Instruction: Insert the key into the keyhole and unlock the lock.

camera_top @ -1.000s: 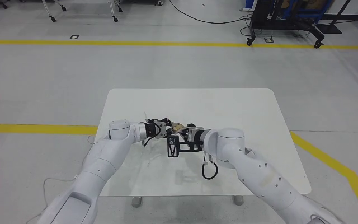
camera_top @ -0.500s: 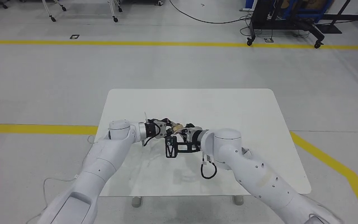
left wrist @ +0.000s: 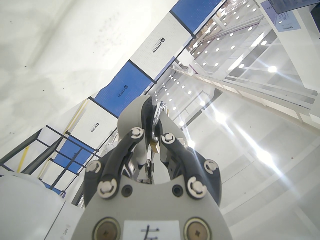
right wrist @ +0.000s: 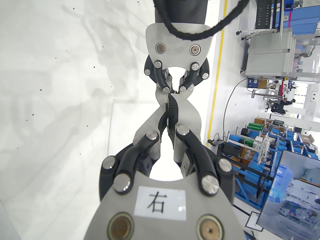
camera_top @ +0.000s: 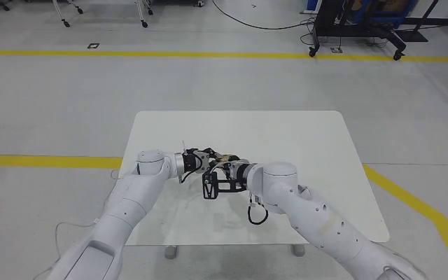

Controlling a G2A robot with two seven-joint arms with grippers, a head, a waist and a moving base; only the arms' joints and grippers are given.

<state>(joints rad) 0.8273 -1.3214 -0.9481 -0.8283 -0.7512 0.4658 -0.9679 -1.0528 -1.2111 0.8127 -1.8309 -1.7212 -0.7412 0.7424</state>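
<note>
Lock [left wrist: 155, 147] sits clamped in left pincer [left wrist: 156, 114], tip-to-tip with right pincer [right wrist: 169, 106].

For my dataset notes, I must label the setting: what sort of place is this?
Probably a factory hall or industrial workshop: a yellow floor line, a wheeled rack, and shelves of blue bins.

The lock [left wrist: 160, 108] has a silver loop and, it seems, a brass-yellow body. The left gripper [left wrist: 153, 119] is grey with black links. The table [camera_top: 301, 140] is white; the floor stripes [camera_top: 210, 53] are yellow.
</note>
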